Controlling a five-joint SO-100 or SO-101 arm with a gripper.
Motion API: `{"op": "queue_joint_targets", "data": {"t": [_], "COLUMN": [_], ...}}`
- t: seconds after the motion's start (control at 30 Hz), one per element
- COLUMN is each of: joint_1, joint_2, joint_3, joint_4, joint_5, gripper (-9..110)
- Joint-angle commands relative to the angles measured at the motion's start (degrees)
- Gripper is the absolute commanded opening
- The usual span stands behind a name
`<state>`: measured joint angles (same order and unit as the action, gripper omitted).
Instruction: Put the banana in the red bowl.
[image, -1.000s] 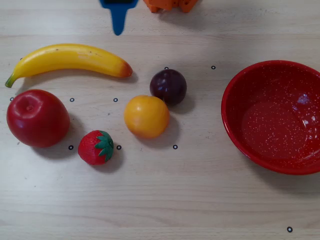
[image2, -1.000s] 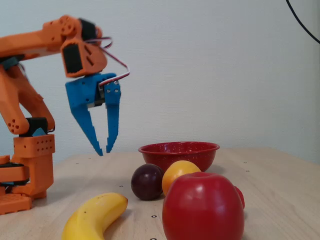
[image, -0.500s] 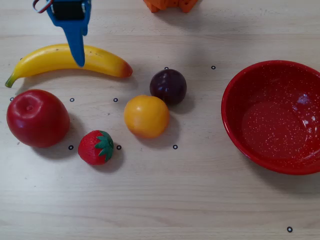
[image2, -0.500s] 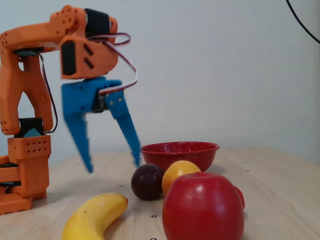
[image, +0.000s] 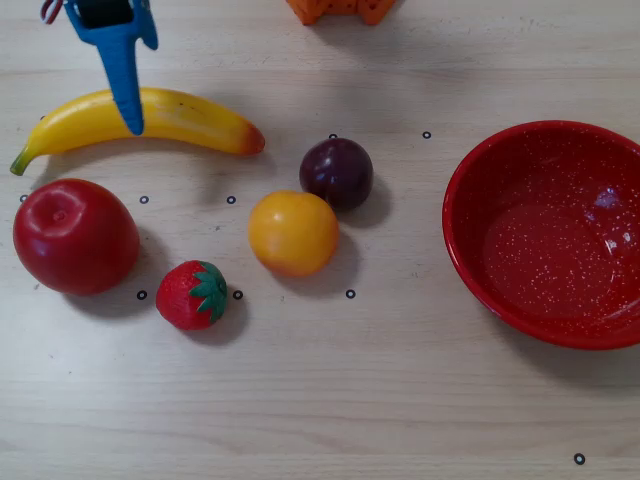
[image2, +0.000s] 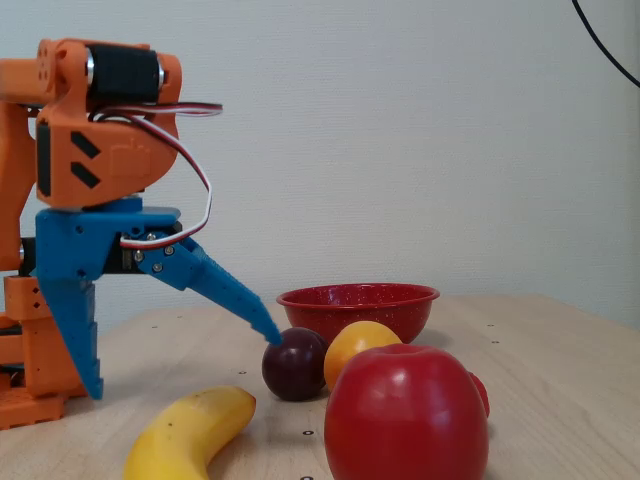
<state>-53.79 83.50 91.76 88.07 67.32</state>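
Step in hand: you are at the approach to the grasp; judged from both views, the long curved glossy yellow toy banana (image: 140, 120) is not yet held.
Hand state: the blue two-finger hand (image2: 185, 365) is spread wide, one finger pointing straight down and the other angled out toward the fruit, with nothing between them.
Hand position: in the overhead view the hand (image: 120, 60) hangs above the banana's middle; the fixed view shows it clear of the fruit, not touching.
Banana: it lies flat on the pale wooden desk (image: 330, 400) at upper left in the overhead view, green stem to the left, orange-red end to the right.
Grasp advice: lower so the fingers straddle the banana across its width near the middle, then close; a grip near either tapered end would probably let the glossy skin slip or tip.
Neighbours: the glossy red apple (image: 75, 236) sits just below the banana's stem end; keep the fingers off it. The round orange-yellow fruit (image: 293, 232) and dark purple plum (image: 337, 173) lie between the banana and the bowl, so lift high enough to pass over them.
Container: the large round glossy red speckled bowl (image: 470, 175) stands at far right, well apart from the banana.
Container contents: nothing is in it.
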Motion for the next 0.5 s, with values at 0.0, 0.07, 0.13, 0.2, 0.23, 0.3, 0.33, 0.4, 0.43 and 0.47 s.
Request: {"op": "queue_joint_targets", "data": {"t": [0.0, 0.07, 0.13, 0.2, 0.23, 0.3, 0.33, 0.4, 0.43, 0.47], "joint_1": [-2.1, -2.5, -2.7, -3.1, -3.3, -3.7, -3.9, -4.2, -4.3, -4.4], "joint_2": [1.2, 0.0, -1.0, -1.7, -1.9, -2.4, -2.5, -3.0, -3.1, -3.1], "joint_3": [-5.2, -5.2, -5.2, -5.2, -4.9, -4.3, -3.9, -3.3, -2.7, -2.2], "joint_4": [-1.9, -3.3, -4.6, -5.3, -5.9, -7.0, -7.8, -8.4, -8.9, -9.3], "joint_5": [2.1, 2.9, 3.4, 4.5, 4.7, 6.2, 6.5, 7.6, 8.0, 8.6], "gripper": [58, 60, 60, 62, 62, 62, 63, 64, 64, 64]}}
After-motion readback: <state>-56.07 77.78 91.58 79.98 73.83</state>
